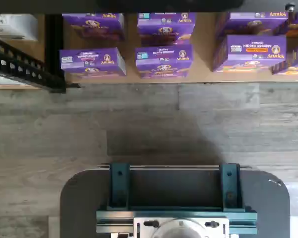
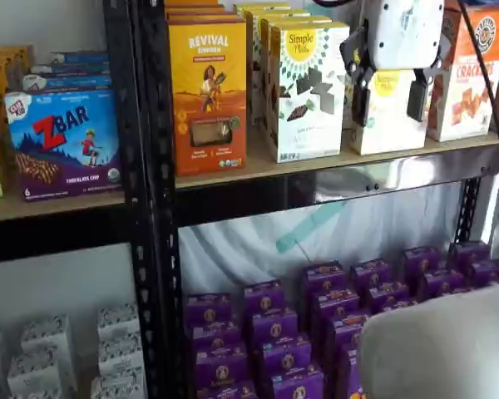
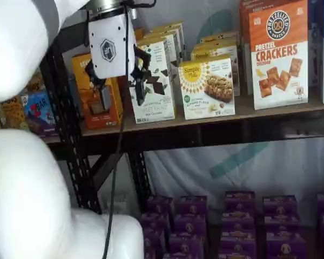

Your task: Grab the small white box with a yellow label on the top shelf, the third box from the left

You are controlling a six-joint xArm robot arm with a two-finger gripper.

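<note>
The small white box (image 3: 207,88) with a round yellow label near its top is standing on the top shelf (image 3: 216,116), a light tan wooden board with a shiny black front rail. It is sitting between the taller white box with dark cookie pieces (image 3: 157,81) and the white-and-orange crackers box (image 3: 278,54). The same small white box (image 2: 388,116) is also showing in a shelf view, partly hidden behind the gripper.

The white gripper with two black fingers (image 2: 391,101) is hanging in front of the shelf. Its fingers are standing wide apart, with a plain gap between them. They are holding nothing. In a shelf view the gripper (image 3: 120,90) is hanging in front of the orange box (image 3: 94,97) and the cookie box. I cannot tell how near it is to the shelf.

A black cable (image 3: 116,162) is hanging down beside the gripper. Many purple boxes (image 2: 316,332) are sitting on the bottom level. In the wrist view purple boxes (image 1: 164,59) are sitting above a grey wooden floor (image 1: 139,124), and the dark mount with teal brackets (image 1: 175,198) is showing.
</note>
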